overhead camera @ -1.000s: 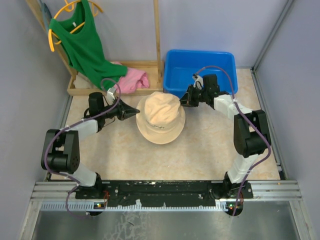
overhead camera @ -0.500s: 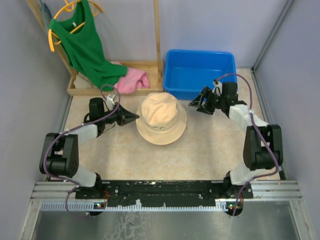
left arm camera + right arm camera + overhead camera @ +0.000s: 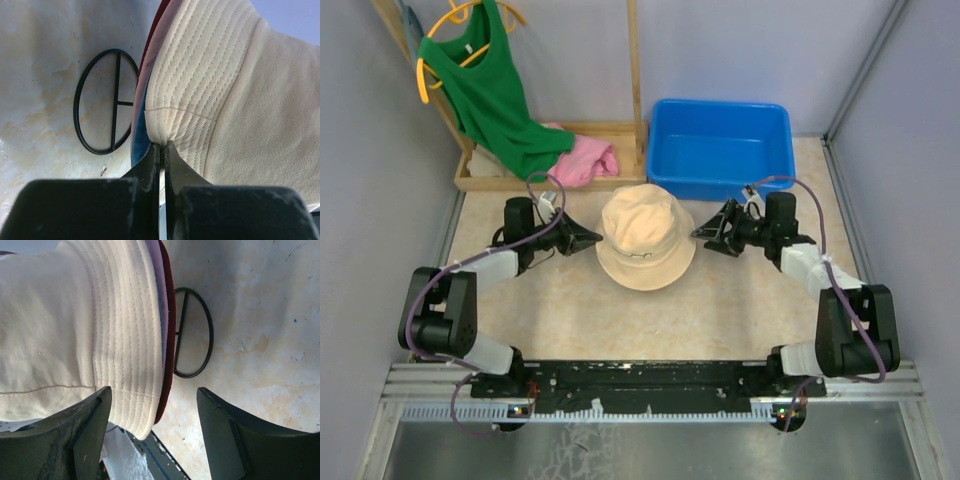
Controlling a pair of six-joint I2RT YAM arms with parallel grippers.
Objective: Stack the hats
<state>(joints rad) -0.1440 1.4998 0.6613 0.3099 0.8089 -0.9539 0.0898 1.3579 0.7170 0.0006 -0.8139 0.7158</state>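
**Hats piled at centre frame, a gripper at each side of the brim**

The beige hat (image 3: 645, 235) sits crown-up on top of the pile in the middle of the table (image 3: 740, 300). Its brim is round, with no long axis to speak of. From above it hides the other hats. The wrist views show only slivers of a red hat (image 3: 170, 315) and a blue hat (image 3: 140, 141) beneath, with a pink edge between them that is hard to make out. The left gripper (image 3: 592, 238) is closed, its tips at the brim's left edge; whether it pinches cloth cannot be told. The right gripper (image 3: 702, 232) stands spread just off the brim's right edge. The pile partly covers a black ring (image 3: 116, 100) on the table.
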